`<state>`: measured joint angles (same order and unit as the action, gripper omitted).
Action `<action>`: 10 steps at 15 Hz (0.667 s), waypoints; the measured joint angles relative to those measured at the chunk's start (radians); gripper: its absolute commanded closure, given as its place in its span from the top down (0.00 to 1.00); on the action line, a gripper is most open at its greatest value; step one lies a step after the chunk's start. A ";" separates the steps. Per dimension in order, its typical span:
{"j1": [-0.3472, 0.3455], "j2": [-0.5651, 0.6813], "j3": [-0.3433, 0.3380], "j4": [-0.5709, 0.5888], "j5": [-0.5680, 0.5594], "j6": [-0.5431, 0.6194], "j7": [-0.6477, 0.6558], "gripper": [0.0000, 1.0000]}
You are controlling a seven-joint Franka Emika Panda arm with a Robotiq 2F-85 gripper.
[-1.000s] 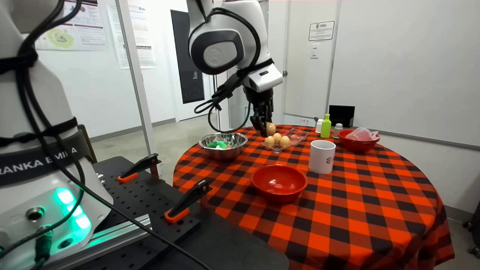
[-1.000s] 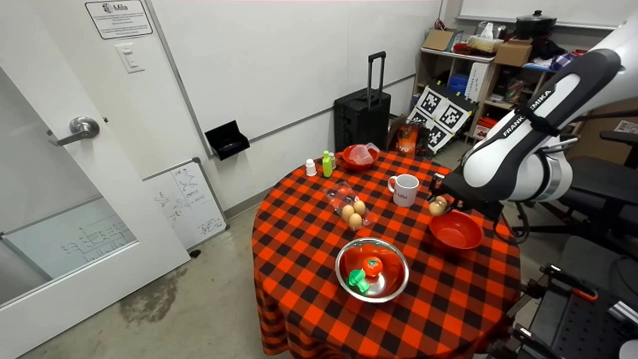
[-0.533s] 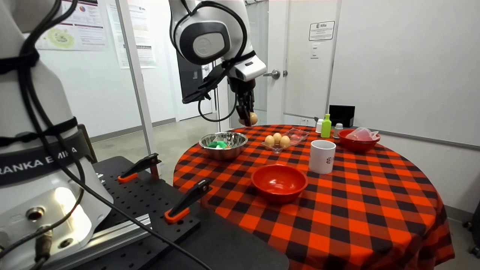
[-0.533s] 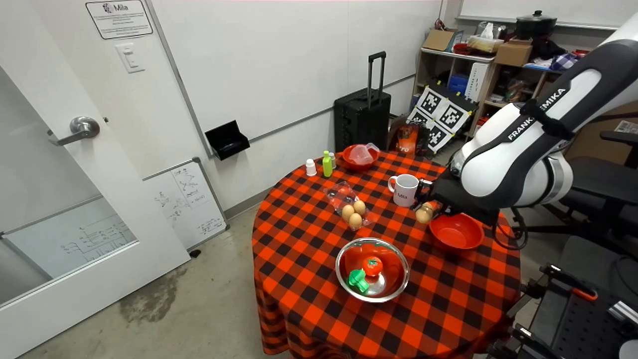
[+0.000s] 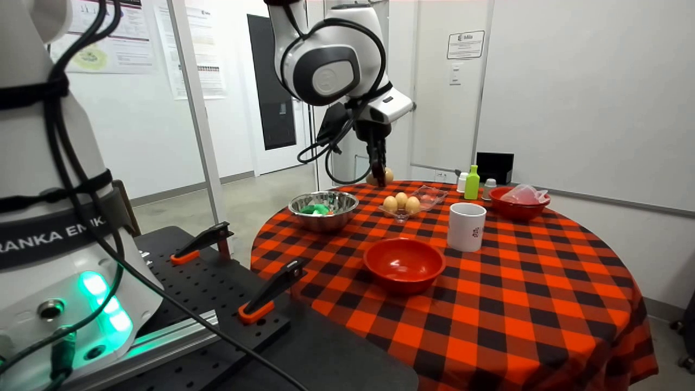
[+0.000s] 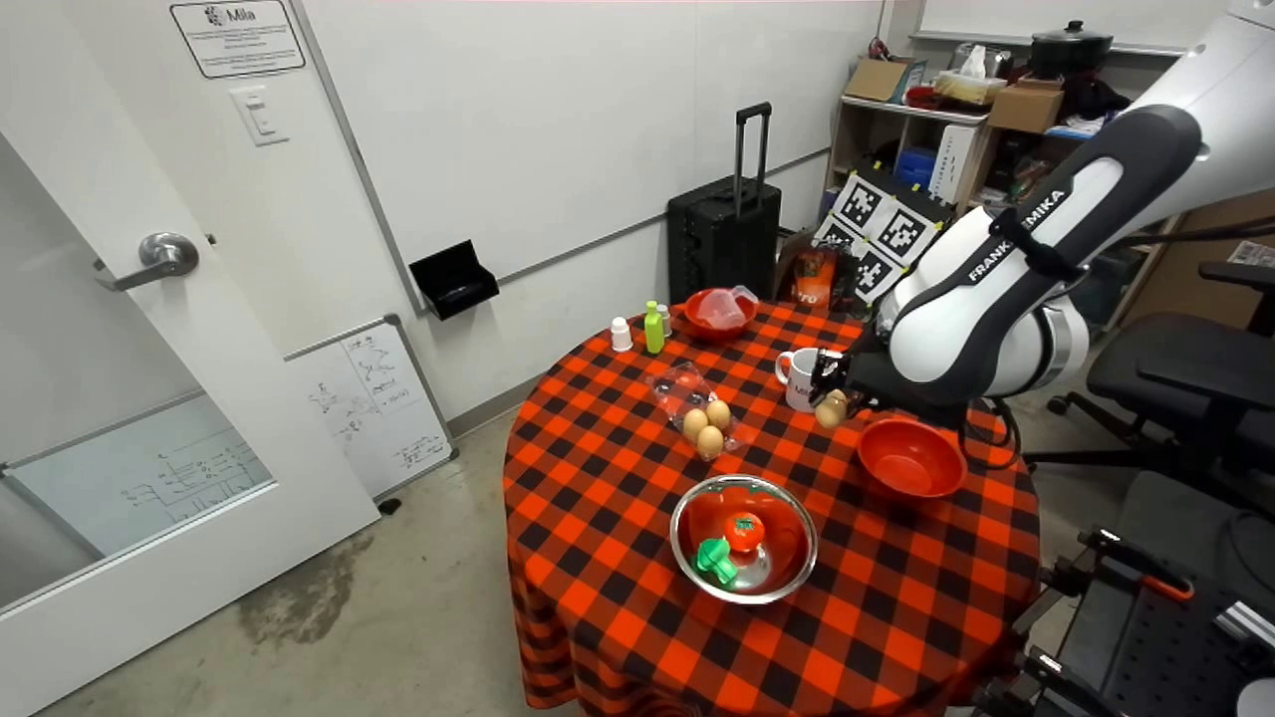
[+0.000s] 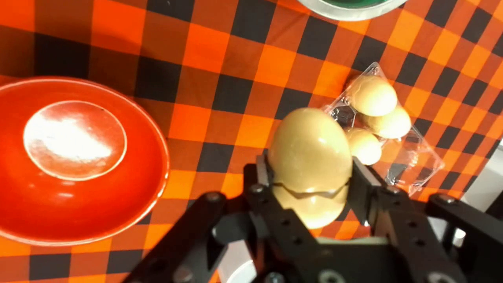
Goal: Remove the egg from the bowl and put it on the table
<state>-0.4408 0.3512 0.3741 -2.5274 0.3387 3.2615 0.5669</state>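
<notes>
My gripper point(image 7: 312, 173) is shut on a tan egg point(image 7: 310, 149), with a finger on either side. The egg has a jagged dark seam across it. It hangs in the air above the checkered table, and it shows in both exterior views point(image 5: 387, 175) point(image 6: 830, 409). The red bowl point(image 7: 147, 184) stands on the table to the left in the wrist view, with nothing in it; it also shows in both exterior views point(image 5: 404, 266) point(image 6: 911, 460). The red and black tablecloth point(image 5: 521, 304) covers the round table.
A clear carton point(image 7: 422, 157) with several eggs point(image 7: 373, 96) lies close by. A white mug point(image 6: 800, 383) stands just behind the gripper in an exterior view. A metal bowl point(image 6: 687, 573) holds a tomato and a green piece. Bottles point(image 5: 472, 183) and a second red bowl point(image 5: 518, 210) stand farther off.
The gripper, holding the egg, has moved away from above the red bowl toward the egg carton side. In the last half second it has shifted toward the mug. The bowls have not moved.
</notes>
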 measured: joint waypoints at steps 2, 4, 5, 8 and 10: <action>0.055 0.047 -0.050 0.058 -0.011 -0.009 -0.005 0.23; 0.113 0.095 -0.101 0.116 -0.009 -0.026 -0.021 0.23; 0.138 0.119 -0.123 0.144 -0.008 -0.034 -0.026 0.23; 0.192 0.188 -0.178 0.221 0.005 -0.068 -0.039 0.23; 0.214 0.231 -0.205 0.261 0.015 -0.090 -0.041 0.23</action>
<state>-0.2272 0.5817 0.1688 -2.2660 0.3534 3.1714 0.5256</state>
